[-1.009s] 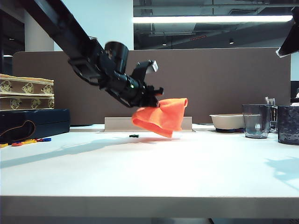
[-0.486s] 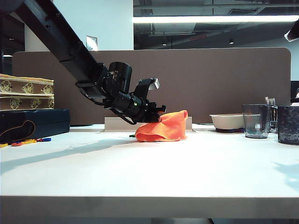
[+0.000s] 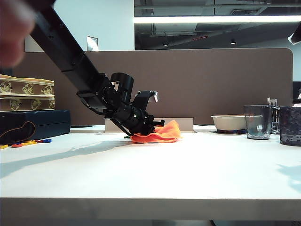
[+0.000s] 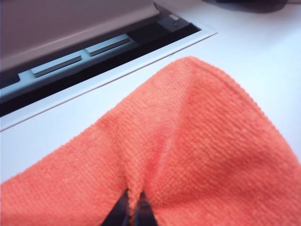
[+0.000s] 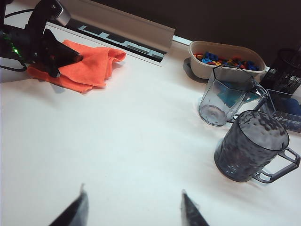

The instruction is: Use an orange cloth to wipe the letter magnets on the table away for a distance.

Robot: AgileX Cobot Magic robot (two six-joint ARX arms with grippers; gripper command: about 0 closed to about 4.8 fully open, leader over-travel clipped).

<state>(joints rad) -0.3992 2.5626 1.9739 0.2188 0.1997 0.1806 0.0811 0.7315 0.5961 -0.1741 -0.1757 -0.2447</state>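
We see the left gripper [image 3: 157, 126] low over the far middle of the table [image 3: 188, 165], its black jaws pinched tight on the orange cloth [image 3: 160, 134], which now lies crumpled on the smooth white top just in front of a long grey slotted strip [image 5: 122, 28] at the foot of the brown partition [image 3: 225, 84]. Up close, the cloth [image 4: 188, 155] shows a fuzzy looped pile and a ridged, stitched edge, rising in a soft peak with a deep fold running down to the dark fingertips [image 4: 123, 213]. From the right wrist camera the cloth [image 5: 89, 63] sits as a rumpled, folded heap, partly under the black left gripper [image 5: 70, 59]. The right gripper [image 5: 131, 209] hangs above the near right of the table with its two pointed fingers partly open and nothing between them. A few flat letter magnets [image 3: 28, 143] in red, yellow and blue lie at the far left, beside a dark case [image 3: 33, 123]. On the right stand two clear ribbed plastic jugs [image 5: 251, 146] and a shallow beige oval bowl [image 5: 225, 59] of small coloured pieces.
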